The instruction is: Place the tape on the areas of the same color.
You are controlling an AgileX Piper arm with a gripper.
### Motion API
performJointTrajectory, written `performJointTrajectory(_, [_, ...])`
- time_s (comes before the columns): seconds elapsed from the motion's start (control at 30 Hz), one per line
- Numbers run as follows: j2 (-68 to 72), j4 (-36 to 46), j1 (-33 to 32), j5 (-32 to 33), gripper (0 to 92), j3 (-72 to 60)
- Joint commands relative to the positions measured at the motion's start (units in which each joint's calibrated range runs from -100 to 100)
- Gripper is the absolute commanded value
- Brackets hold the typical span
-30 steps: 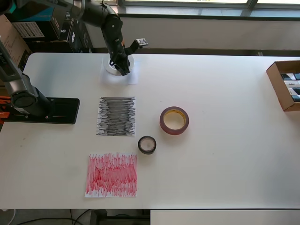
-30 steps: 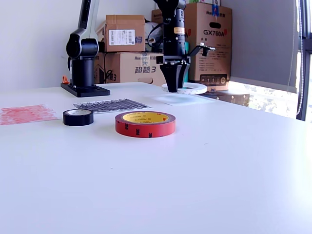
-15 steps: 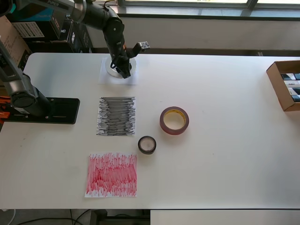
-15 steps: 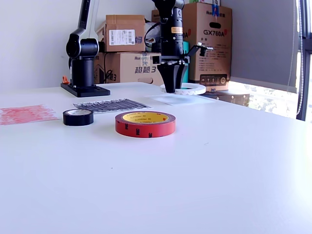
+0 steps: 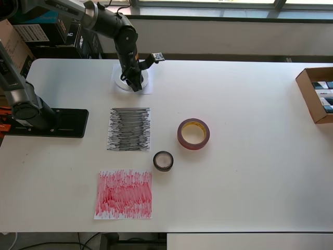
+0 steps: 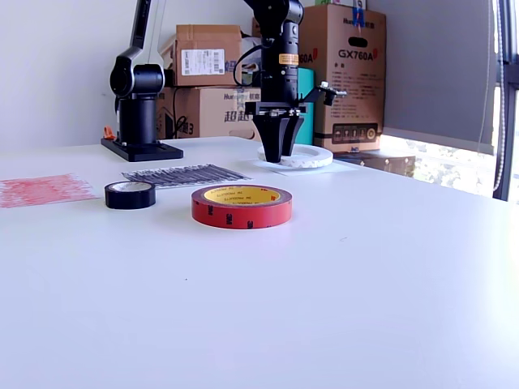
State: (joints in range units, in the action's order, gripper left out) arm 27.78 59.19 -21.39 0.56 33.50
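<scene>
Three rolls on smooth bench: white ring on plain paper square near far edge, claw pinching its rim; glossy maroon ring, small black ring mid-bench.

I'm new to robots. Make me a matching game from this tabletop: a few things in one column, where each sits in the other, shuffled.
Things:
1. white tape roll
2. maroon tape roll
3. black tape roll
4. gripper

Places:
A. on bare table, just to the overhead view's right of the gap between the black-scribbled and red-scribbled sheets
B. down at the white roll
C. on the white sheet
D. on bare table, at the overhead view's right of the black-scribbled sheet

Pairs: 1-C, 2-D, 3-A, 4-B
</scene>
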Motion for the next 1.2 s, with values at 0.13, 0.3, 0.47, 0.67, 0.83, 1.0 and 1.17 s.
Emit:
performJointTrajectory(0.13, [-0.6,-0.3,0.1,-0.1,0.0,-0.1])
performJointTrajectory(0.3, [-0.6,-0.3,0.1,0.0,0.0,-0.3])
performJointTrajectory(0.47, [-0.6,-0.4,0.4,0.2,0.3,-0.4])
performJointTrajectory(0.67, [-0.5,-0.6,0.4,0.7,21.1,-0.4])
performJointTrajectory(0.83, [-0.5,-2.3,0.4,1.3,47.9,-0.3])
performJointTrajectory(1.0, [-0.5,-2.4,0.3,1.0,58.0,-0.3])
performJointTrajectory(1.17, [-0.5,-2.4,0.3,0.9,58.1,-0.3])
